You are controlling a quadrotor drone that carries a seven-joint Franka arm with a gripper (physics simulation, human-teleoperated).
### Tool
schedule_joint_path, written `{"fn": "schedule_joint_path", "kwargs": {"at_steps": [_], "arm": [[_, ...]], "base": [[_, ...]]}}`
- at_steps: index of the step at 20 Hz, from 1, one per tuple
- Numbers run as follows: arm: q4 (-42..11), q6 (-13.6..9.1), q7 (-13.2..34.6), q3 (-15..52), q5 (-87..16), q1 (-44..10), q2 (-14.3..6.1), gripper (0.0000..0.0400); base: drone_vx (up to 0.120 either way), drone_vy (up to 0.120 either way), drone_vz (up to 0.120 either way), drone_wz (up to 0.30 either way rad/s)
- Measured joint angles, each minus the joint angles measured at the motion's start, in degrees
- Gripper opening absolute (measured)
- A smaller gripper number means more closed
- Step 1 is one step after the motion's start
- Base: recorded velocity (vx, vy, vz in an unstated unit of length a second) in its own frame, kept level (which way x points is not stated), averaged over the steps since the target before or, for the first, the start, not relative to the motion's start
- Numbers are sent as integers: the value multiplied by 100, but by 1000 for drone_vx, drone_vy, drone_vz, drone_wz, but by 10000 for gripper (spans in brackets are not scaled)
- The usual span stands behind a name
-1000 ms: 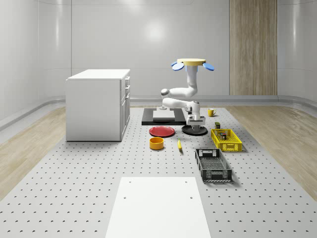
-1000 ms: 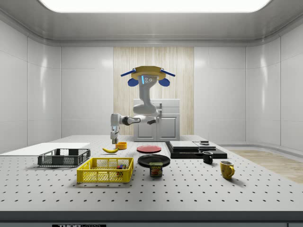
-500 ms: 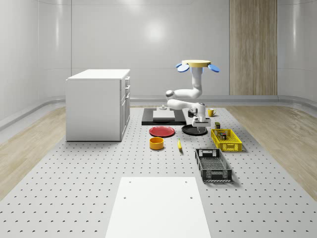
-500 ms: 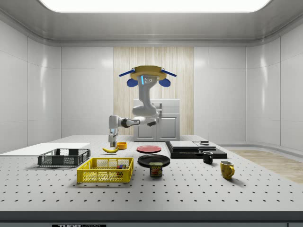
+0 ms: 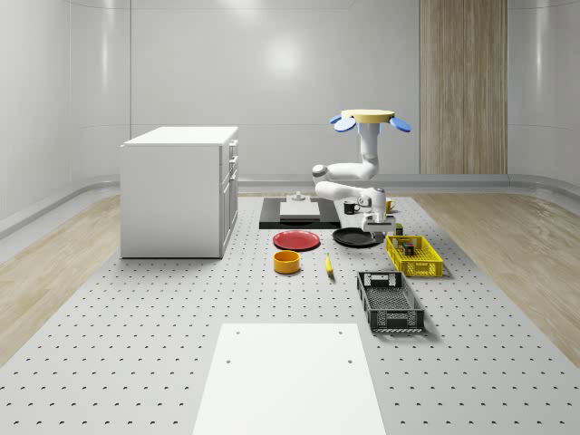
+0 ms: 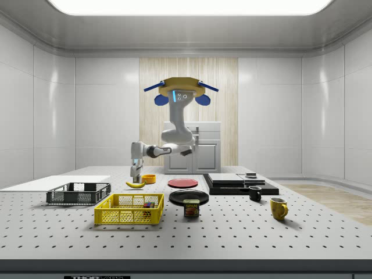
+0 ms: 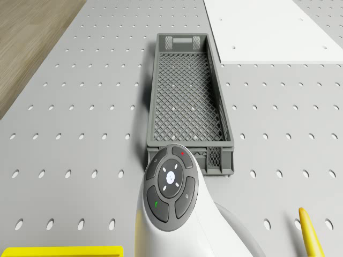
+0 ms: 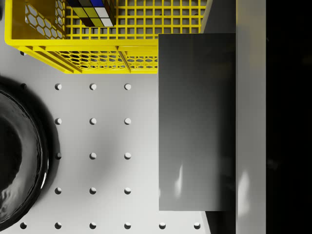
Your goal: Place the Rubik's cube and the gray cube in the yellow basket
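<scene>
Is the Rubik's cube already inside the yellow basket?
Yes, the wrist view shows the Rubik's cube lying within the yellow basket, behind its mesh wall.

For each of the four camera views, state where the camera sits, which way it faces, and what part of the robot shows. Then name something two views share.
Whole-scene view: off the robot, high, looking down the table; drone, arm, gripper.
Side view: table height at the side; whole robot beyond the yellow basket.
Drone view: on the drone's body, looking forward-down at the gray crate; arm shows.
Wrist view: along the gripper; held gray cube.
Shared: wrist and side views show the Rubik's cube in the basket.
</scene>
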Motion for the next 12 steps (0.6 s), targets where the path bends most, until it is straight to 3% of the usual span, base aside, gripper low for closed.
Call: {"fn": "schedule_joint_path", "kwargs": {"at_steps": [12], "arm": [[1, 11, 5, 3, 6, -6, -12, 250]], "base": [[0, 120, 0, 0]]}}
